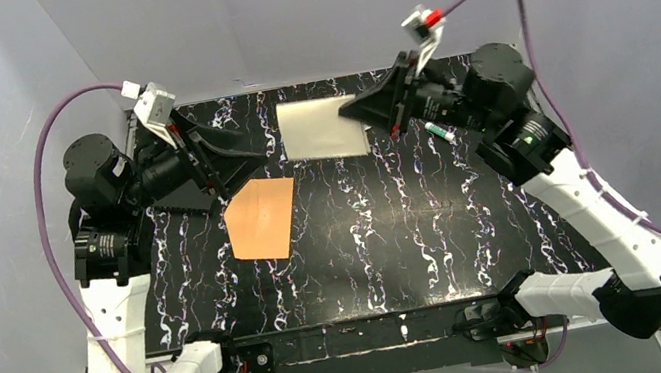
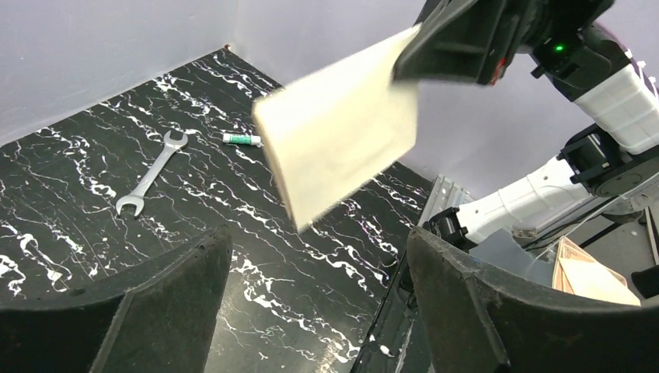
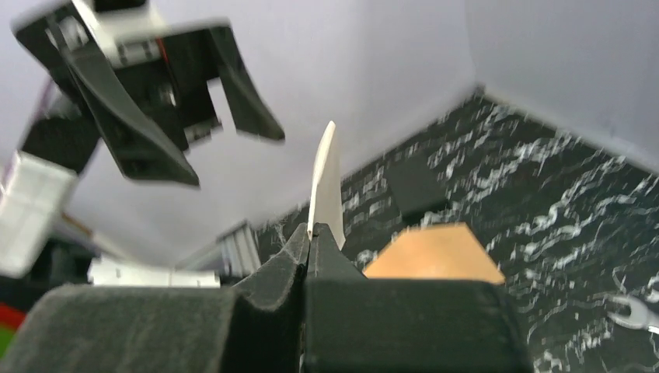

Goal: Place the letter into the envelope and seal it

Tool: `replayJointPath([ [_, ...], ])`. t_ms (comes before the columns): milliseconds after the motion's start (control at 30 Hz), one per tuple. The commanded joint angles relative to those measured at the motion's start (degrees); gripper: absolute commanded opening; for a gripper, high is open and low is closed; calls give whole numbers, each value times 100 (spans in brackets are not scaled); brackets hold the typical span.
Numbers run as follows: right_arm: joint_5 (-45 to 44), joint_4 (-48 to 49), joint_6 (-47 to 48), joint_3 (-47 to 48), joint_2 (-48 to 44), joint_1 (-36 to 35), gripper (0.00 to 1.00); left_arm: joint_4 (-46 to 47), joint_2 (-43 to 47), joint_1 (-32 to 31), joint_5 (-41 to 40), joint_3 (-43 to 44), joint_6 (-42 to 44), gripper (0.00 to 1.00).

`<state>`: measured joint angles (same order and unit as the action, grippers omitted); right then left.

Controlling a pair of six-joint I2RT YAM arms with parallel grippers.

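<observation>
Black marbled table point(image 1: 394, 226); letter point(image 1: 322, 129) likely light, bendy, pinched at edge by right gripper point(image 3: 309, 237); left gripper point(image 2: 315, 256) spread, empty.

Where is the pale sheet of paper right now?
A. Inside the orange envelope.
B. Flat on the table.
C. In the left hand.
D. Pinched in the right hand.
D: the right hand is shut on the letter's edge, holding it up off the table; the left hand stands open.
</observation>
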<state>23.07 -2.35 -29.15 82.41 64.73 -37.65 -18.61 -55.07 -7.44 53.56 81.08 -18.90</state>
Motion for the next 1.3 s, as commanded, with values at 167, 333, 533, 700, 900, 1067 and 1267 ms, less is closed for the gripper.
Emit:
replayJointPath([
  [167, 2865, -1437, 898, 509, 617, -23, 1, 381, -321, 17, 799, -39, -191, 85],
  [333, 3412, -779, 492, 240, 554, -30, 1, 550, -517, -297, 1834, -506, -684, 80],
  [533, 3681, -979, 520, 272, 727, -64, 1, 1049, -534, -844, 2299, -835, -1191, 75],
  [700, 3738, -1125, 628, 302, 809, -100, 1, 2160, -524, -994, 2370, -1170, -2044, 61],
  [900, 3743, -1158, 655, 335, 888, -142, 1, 2085, -780, -1454, 2184, -1229, -2103, 36],
  [1067, 3655, -1425, 810, 485, 945, -142, 1, 1991, -815, -1535, 2050, -1278, -2034, 20],
  [1267, 3614, -1419, 699, 635, 931, -145, 1, 1471, -820, -1539, 2039, -1180, -1595, 0],
])
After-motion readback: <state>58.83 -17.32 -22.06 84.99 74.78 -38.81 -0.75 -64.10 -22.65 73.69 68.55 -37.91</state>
